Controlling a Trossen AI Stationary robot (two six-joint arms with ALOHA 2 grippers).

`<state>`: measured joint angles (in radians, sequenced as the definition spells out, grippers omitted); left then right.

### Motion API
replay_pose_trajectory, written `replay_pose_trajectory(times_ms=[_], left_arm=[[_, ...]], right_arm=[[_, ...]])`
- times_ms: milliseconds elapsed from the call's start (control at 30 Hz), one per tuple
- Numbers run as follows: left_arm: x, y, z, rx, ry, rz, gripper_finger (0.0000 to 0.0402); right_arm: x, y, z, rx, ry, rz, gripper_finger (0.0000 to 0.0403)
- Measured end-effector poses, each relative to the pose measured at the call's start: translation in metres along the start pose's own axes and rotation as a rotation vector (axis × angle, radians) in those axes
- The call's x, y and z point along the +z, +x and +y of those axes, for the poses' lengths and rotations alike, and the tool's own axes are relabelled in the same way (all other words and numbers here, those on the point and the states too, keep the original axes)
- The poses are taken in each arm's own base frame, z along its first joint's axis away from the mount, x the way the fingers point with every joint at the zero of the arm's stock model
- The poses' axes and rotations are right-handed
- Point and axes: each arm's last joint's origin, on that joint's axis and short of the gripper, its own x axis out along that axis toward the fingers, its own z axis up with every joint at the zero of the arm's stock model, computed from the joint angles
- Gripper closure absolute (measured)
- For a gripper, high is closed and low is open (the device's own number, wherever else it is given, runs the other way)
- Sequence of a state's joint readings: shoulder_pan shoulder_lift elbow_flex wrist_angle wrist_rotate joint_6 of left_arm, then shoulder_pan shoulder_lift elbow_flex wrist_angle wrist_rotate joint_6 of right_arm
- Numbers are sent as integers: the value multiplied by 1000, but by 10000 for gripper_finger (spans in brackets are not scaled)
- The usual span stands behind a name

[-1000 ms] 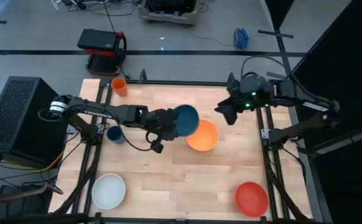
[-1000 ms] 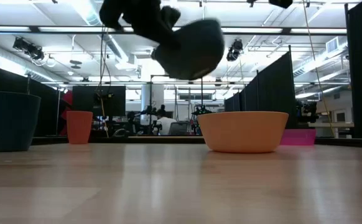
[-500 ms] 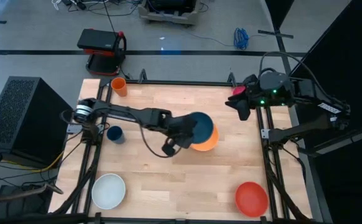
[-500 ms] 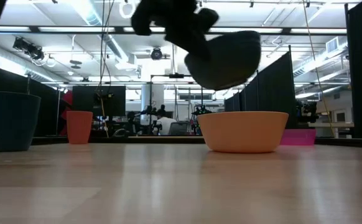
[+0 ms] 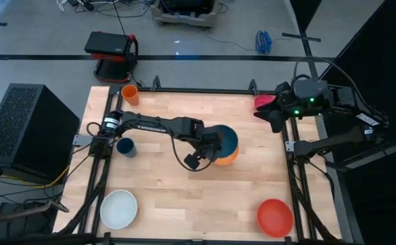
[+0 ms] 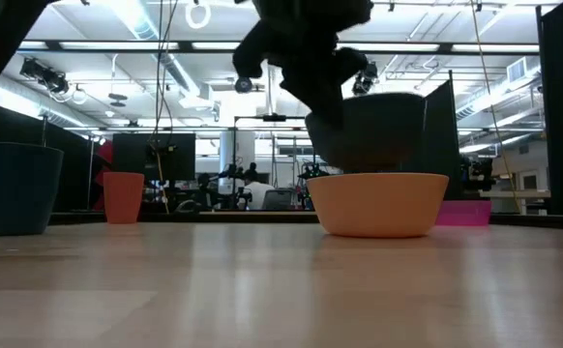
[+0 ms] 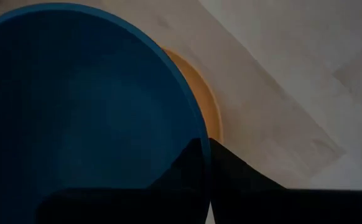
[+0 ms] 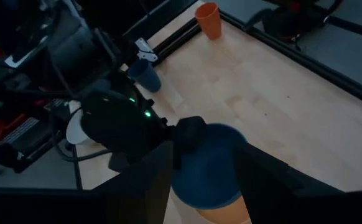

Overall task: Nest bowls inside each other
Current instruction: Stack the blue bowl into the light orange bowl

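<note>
The left gripper (image 5: 210, 145) reaches out to the middle of the table (image 5: 171, 197), its fingers clamped on the rim of the dark teal bowl (image 5: 225, 139). That bowl hangs directly over the orange bowl (image 5: 229, 158), covering most of it from above; in the low view the teal bowl's underside sits level with the orange rim (image 6: 378, 177), and whether the two touch cannot be told. In the left wrist view the teal bowl (image 7: 81, 112) fills most of the picture, with only a crescent of the orange bowl (image 7: 209, 118) showing past its edge.

The right gripper (image 5: 269, 117) waits at the far right edge of the table, just beside the pink bowl (image 5: 262, 101), with its fingers partly apart and nothing between them.

The white bowl (image 5: 119, 208) sits at the near left corner and the red bowl (image 5: 275, 217) at the near right. A small orange cup (image 5: 130, 94) stands at the far left corner, and a dark blue cup (image 5: 125, 146) stands by the left edge.
</note>
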<state>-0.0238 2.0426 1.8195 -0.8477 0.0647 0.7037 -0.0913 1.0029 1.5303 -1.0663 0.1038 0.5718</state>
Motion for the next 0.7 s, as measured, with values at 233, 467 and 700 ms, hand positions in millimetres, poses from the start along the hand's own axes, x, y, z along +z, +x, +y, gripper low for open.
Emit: replay_pose_trajectory(times_ms=[233,467,700], left_arm=[[1,21,4,-23,-6,-11,402],[-2,39,4,-47,-39,0,402],[-6,46,7,-48,-77,15,400]], right_arm=[[-2,-7,-2,12,1,-10,261],[-2,-8,-1,34,0,4,249],[-2,-8,-1,45,0,12,251]])
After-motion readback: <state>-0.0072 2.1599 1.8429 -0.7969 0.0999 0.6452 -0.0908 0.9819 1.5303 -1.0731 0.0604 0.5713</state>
